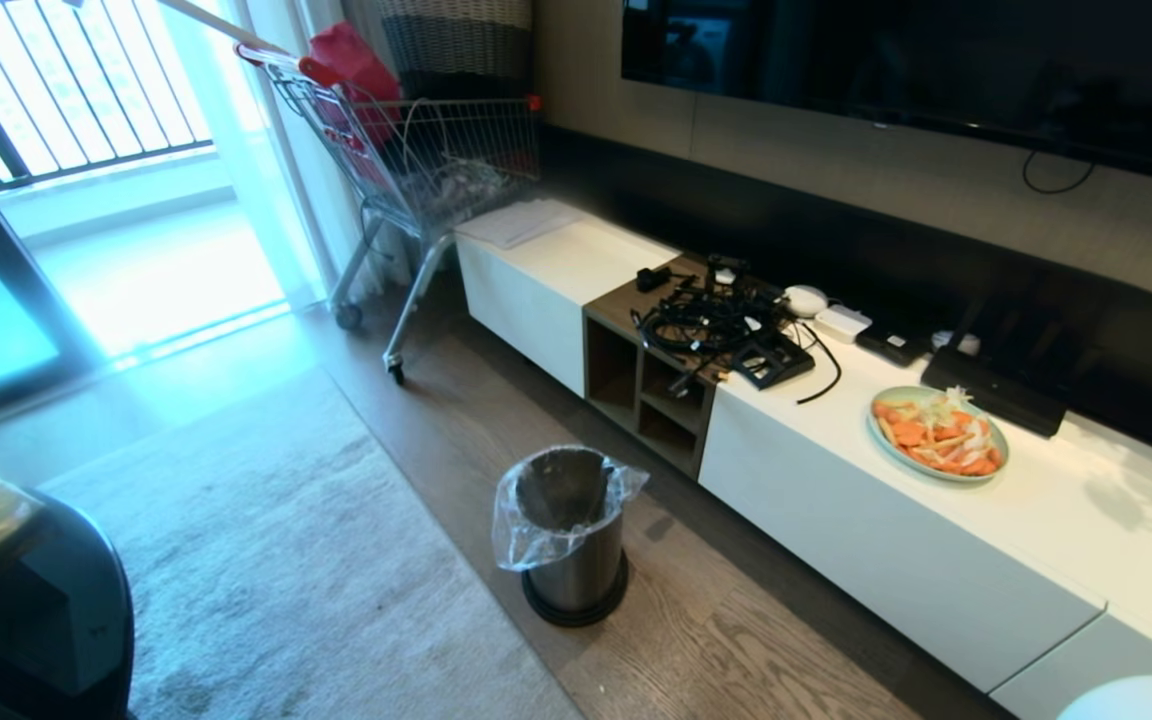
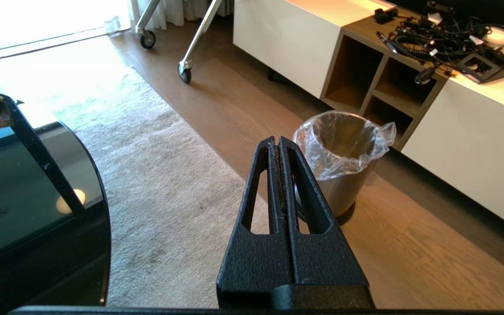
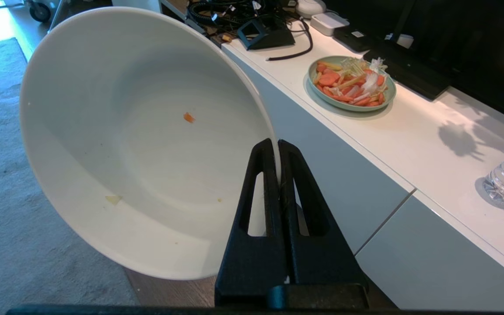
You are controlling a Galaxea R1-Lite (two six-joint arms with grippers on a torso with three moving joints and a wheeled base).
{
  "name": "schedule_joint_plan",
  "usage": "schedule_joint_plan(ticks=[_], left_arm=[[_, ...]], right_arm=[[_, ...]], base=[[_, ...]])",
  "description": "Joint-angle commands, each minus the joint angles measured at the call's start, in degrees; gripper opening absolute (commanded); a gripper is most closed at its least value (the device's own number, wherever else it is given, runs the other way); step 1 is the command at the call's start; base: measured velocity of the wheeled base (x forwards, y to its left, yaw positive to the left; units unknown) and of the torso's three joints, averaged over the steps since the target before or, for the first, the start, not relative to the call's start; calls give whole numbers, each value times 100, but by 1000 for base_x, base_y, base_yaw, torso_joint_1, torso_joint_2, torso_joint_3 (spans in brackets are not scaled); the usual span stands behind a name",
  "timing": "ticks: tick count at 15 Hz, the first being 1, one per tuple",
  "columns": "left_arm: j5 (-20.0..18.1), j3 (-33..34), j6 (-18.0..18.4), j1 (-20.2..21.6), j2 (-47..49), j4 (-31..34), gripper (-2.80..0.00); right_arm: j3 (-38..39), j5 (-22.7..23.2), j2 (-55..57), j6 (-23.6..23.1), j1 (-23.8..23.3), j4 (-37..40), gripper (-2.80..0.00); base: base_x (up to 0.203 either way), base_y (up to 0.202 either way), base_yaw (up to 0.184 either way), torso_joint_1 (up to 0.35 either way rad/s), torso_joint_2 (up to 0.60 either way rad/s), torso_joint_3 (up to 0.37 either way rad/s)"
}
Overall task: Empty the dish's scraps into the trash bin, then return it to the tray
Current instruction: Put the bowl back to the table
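Gripping dish [image 3: 138, 144] rim — right hand [image 3: 277, 153] pinched tight.

The bin [image 1: 570, 535] stands on the floor [image 1: 736, 640] in front of the cabinet [image 1: 836, 510], just right of the rug [image 1: 276, 560]. On the cabinet, a plate [image 1: 939, 434] lies right of a cable heap [image 1: 716, 320]. A cart [image 1: 416, 160] stands beyond the cabinet's left end. The right gripper [image 3: 278, 146] pinches the dish [image 3: 138, 140] by its rim, before the cabinet.

Glossy dish [image 3: 116, 144], brushed-steel trash bin [image 1: 576, 570]
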Motion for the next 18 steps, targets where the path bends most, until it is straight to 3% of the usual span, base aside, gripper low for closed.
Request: schedule_joint_plan(ticks=[1, 18], left_arm=[[2, 0, -7, 0, -2, -2, -280], [2, 0, 2, 0, -2, -2, -280]], right_arm=[[0, 6, 7, -5, 0, 0, -280], [0, 6, 7, -5, 0, 0, -280]], base=[[0, 0, 0, 0, 4, 32], [0, 0, 0, 0, 1, 15]])
